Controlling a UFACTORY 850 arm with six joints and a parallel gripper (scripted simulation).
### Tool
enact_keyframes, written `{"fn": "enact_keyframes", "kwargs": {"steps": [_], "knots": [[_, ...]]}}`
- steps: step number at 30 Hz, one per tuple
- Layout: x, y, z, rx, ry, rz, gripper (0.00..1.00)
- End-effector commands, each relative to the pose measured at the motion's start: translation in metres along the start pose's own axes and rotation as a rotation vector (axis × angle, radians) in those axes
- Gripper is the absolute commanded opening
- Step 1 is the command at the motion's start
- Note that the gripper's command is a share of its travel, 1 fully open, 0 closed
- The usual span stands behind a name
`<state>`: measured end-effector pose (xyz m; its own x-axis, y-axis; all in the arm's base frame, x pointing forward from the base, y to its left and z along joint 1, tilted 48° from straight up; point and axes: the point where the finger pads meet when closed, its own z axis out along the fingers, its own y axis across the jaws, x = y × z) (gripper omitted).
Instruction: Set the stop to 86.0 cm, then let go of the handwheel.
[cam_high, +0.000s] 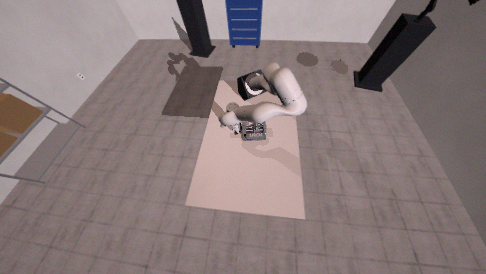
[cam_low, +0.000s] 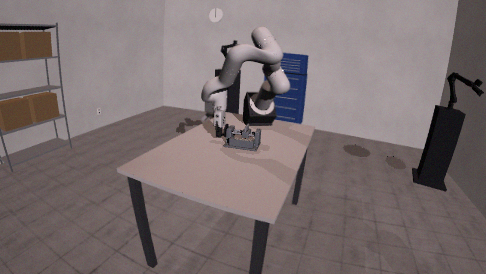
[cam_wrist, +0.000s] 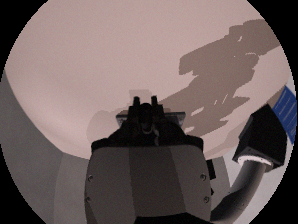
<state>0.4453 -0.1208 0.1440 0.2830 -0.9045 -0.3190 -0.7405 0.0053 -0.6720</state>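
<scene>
"Two fingers nearly together on our hand (cam_high: 236, 130) (cam_low: 219, 134) (cam_wrist: 145, 101): do we have a grip?"

"We judge so. They stand a little apart, closed on the handwheel (cam_wrist: 145, 110), as far as we can make it out: a dark, rounded piece between them in the wrist view."

"And which way does the work lie from us?"

"Beside us. The grey stop unit (cam_high: 254, 135) (cam_low: 242, 143) sits on the table (cam_high: 240, 185) (cam_low: 200, 175) (cam_wrist: 115, 55), just right of our hand in both the top and exterior views. The handwheel would be at its left end, where our fingers point down. Our next turn hinges on that: we should twist about the wheel's own axle and not push sideways into the frame."

"Which way does the axle run?"

"We suppose along the unit's long side, but we can't confirm it. Our fingers and the hand's dark body cover most of the wheel, and its rim is lost to us."

"Are we at 86.0 yet?"

"We can't tell. The marking on the unit's front is too small and blurred to read, and so is the stop's place. We'd hold on until the setting is sure, then open and back off cleanly, lest we drag the wheel round."
</scene>
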Motion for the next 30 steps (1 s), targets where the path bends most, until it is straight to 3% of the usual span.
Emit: {"fn": "enact_keyframes", "kwargs": {"steps": [1,30], "knots": [[0.0,-0.003,-0.003,0.0,0.001,0.0,0.06],[0.0,-0.007,-0.037,0.0,0.001,0.0,0.06]]}}
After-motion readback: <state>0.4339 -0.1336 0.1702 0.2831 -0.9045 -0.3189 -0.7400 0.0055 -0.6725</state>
